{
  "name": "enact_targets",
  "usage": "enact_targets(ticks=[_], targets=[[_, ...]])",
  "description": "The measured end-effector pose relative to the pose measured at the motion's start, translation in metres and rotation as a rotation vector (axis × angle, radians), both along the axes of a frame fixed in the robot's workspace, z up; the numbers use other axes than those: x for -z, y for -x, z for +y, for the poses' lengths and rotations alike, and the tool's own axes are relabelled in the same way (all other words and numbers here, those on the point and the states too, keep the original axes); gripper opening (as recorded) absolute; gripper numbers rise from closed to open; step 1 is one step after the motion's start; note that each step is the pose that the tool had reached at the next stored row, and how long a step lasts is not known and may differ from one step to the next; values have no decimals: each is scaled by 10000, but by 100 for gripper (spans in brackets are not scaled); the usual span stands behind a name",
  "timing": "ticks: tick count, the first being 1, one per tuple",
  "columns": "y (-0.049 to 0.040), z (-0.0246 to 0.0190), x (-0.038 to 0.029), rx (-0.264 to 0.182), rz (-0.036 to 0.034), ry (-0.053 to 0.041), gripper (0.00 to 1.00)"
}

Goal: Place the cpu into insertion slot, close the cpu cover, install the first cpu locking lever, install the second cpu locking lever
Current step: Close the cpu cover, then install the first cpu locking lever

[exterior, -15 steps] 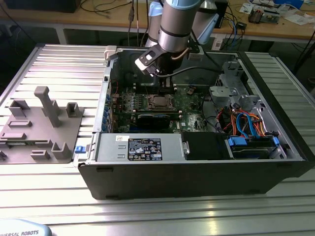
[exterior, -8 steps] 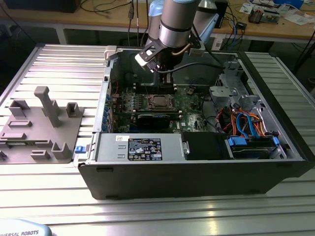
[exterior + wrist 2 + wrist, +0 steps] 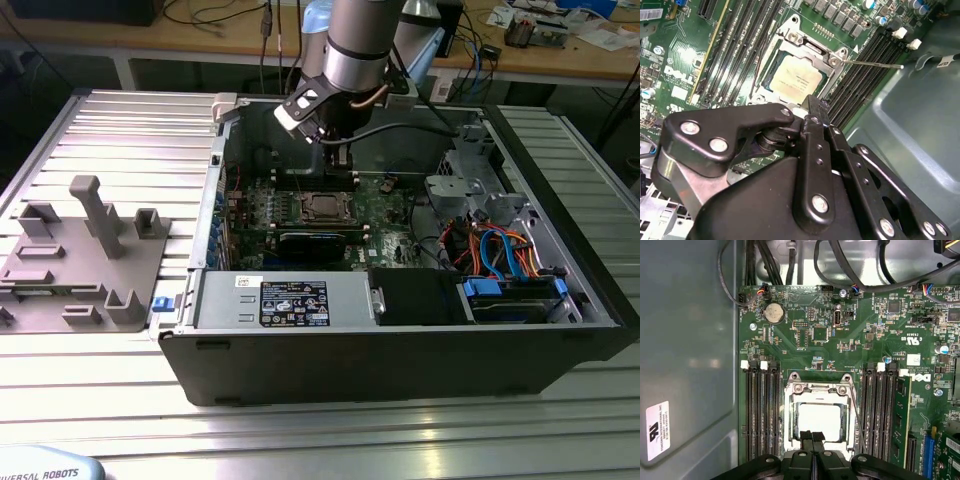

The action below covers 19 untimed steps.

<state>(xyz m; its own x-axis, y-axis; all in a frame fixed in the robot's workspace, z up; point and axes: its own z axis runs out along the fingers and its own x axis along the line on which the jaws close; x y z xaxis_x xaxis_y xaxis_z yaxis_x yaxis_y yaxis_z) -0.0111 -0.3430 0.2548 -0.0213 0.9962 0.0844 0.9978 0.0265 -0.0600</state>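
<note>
gripper [image 3: 812, 436] pinched tight, holds nothing, hangs just over the socket edge | cpu [image 3: 322, 207] lies flat in its slot, a bit up and left of the middle of the exterior view | cpu cover [image 3: 816, 388] lies down around it | thin lever [image 3: 872, 64] pokes out across the black slots

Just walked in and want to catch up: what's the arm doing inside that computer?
A single robot arm reaches into the open computer case. Its gripper, fingers pressed together and holding nothing, sits at the edge of the processor socket on the motherboard. The cpu already lies in the socket, with the cpu cover down around it. A thin locking lever sticks out sideways, seemingly not latched.
</note>
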Motion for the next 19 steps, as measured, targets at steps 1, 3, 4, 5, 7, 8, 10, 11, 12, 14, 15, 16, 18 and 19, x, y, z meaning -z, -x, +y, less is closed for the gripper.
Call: enact_targets(ticks=[1,3,4,5,7,8,10,11,12,14,15,16,18,19], targets=[[0,0,-1,0,0,0,11],[0,0,-2,0,1,1,11],[0,0,-3,-10,0,0,11],[0,0,-3,-32,1,1,11],[0,-1,-3,-154,1,3,11],[0,-1,-3,-237,0,2,11],[0,0,-3,-476,1,1,11],[0,0,-2,-674,1,1,11],[0,0,-2,-842,0,0,11],[0,0,-3,-1214,0,1,11],[0,0,-2,-1427,0,1,11],[0,0,-2,-1599,0,0,11],[0,0,-3,-1995,0,1,11],[0,0,-2,-2235,0,0,11]])
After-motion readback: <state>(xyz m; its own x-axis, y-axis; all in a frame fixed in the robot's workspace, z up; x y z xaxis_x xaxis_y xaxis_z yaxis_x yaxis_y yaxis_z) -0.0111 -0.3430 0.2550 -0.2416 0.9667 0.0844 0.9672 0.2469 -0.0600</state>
